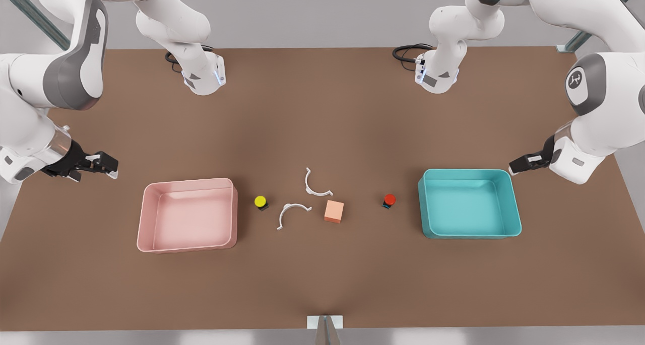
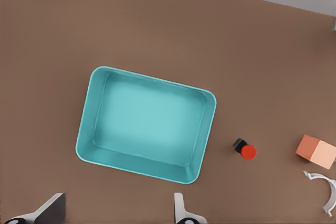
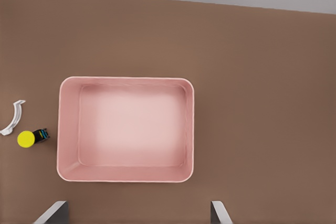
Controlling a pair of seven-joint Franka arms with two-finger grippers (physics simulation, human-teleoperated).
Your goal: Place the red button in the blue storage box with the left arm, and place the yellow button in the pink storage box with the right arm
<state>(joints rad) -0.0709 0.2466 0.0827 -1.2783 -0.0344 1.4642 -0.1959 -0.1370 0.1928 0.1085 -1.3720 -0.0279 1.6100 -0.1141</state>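
On the table point(image 1: 322, 108) nothing is placed yet: my red button point(image 1: 389, 200) stands just beside the empty blue storage box point(image 1: 508, 204), and my yellow button point(image 1: 260, 202) just beside the empty pink storage box point(image 1: 144, 219). Left gripper point(image 1: 513, 169) and right gripper point(image 1: 112, 169) both hover with jaws spread and empty, so I judge both picks remain.

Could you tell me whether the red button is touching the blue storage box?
Apart. The left wrist view shows bare table between the red button and the blue storage box.
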